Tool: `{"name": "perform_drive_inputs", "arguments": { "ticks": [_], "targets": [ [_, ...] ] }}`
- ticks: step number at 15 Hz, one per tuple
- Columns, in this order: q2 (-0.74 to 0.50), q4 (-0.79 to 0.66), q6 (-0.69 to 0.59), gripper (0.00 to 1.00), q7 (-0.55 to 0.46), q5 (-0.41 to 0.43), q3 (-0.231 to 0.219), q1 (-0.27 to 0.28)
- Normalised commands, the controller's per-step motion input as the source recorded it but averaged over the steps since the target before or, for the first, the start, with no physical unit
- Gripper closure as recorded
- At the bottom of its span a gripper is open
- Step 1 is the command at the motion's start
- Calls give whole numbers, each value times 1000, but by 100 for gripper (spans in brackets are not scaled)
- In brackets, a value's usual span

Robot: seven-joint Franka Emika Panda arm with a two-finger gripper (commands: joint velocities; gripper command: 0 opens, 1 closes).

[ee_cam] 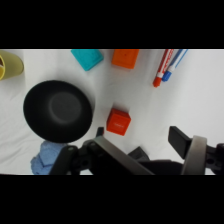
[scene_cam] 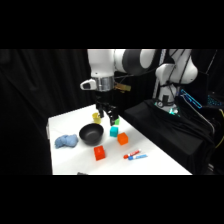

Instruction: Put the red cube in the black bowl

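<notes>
The red cube (scene_cam: 99,153) stands near the table's front, just in front of the black bowl (scene_cam: 91,134). My gripper (scene_cam: 107,117) hangs high above the table, roughly over the cube, well clear of both. In the wrist view the red cube (ee_cam: 119,121) sits right beside the black bowl (ee_cam: 59,111), whose hollow holds nothing. The gripper (ee_cam: 139,134) is open there, its two dark fingers spread wide with nothing between them, and the cube shows just past the fingertips.
A teal cube (scene_cam: 114,131) and a paler orange cube (scene_cam: 122,139) stand right of the bowl. A blue cloth lump (scene_cam: 66,142) lies to its left. A yellow cup (scene_cam: 96,117) and a green item (scene_cam: 116,121) sit at the back. Markers (scene_cam: 135,156) lie front right.
</notes>
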Motion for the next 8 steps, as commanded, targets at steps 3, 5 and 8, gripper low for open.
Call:
{"name": "perform_drive_inputs", "arguments": {
  "ticks": [3,5,8],
  "targets": [
    [77,86,11,0,116,-38,7,-10],
    [178,199,29,0,257,-70,-11,-5],
    [242,263,58,0,280,-72,-9,12]
  ]
}}
